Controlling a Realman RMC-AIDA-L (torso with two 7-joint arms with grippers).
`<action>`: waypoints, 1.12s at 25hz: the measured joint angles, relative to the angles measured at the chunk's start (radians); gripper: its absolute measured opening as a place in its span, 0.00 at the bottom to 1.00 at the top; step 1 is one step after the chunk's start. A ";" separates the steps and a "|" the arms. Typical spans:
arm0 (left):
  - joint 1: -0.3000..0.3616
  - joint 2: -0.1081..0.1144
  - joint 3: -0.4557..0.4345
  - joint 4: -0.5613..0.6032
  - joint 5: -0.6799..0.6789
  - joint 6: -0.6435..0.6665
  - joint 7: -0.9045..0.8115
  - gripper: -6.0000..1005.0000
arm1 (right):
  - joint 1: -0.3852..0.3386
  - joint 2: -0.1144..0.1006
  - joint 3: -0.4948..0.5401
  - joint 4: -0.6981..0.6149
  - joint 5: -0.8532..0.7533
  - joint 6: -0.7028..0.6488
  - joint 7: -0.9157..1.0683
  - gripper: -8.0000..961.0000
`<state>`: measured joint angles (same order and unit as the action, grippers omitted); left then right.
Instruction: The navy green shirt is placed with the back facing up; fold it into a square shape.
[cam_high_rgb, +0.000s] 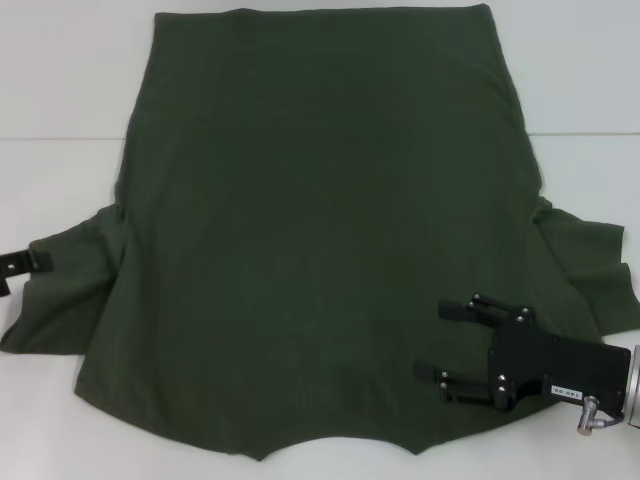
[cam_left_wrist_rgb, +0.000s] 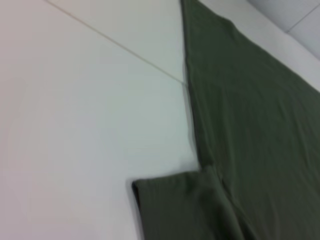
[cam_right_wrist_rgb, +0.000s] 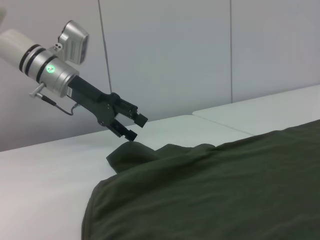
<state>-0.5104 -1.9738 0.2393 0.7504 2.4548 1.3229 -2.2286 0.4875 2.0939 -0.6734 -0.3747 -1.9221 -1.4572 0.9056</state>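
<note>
The navy green shirt (cam_high_rgb: 310, 230) lies spread flat on the white table, sleeves out to both sides near the front. My right gripper (cam_high_rgb: 447, 343) hovers open over the shirt's front right part, beside the right sleeve (cam_high_rgb: 590, 270), holding nothing. At the far left, my left gripper (cam_high_rgb: 28, 262) sits at the tip of the left sleeve (cam_high_rgb: 70, 290). The right wrist view shows that left gripper (cam_right_wrist_rgb: 134, 126) just above the sleeve tip (cam_right_wrist_rgb: 131, 152), fingers apart with nothing between them. In the left wrist view only the shirt's side edge (cam_left_wrist_rgb: 250, 110) and sleeve (cam_left_wrist_rgb: 180, 205) appear.
The white table (cam_high_rgb: 60, 90) shows a seam line running across it behind the sleeves. Bare table surface lies left and right of the shirt. A pale wall (cam_right_wrist_rgb: 200, 55) stands beyond the table's left side.
</note>
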 joint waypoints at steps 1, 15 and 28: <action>0.000 -0.001 0.006 0.000 0.002 -0.001 0.000 0.92 | 0.000 0.000 0.000 0.000 0.000 0.000 0.000 0.92; 0.004 -0.016 0.067 -0.002 0.022 -0.027 -0.008 0.92 | 0.000 0.000 -0.003 0.000 0.000 0.000 0.001 0.92; -0.013 -0.029 0.157 0.002 0.020 -0.035 0.033 0.86 | 0.000 0.001 -0.003 0.000 0.000 0.000 0.001 0.92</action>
<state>-0.5236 -2.0027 0.3966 0.7526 2.4744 1.2880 -2.1953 0.4878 2.0945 -0.6765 -0.3743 -1.9219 -1.4570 0.9066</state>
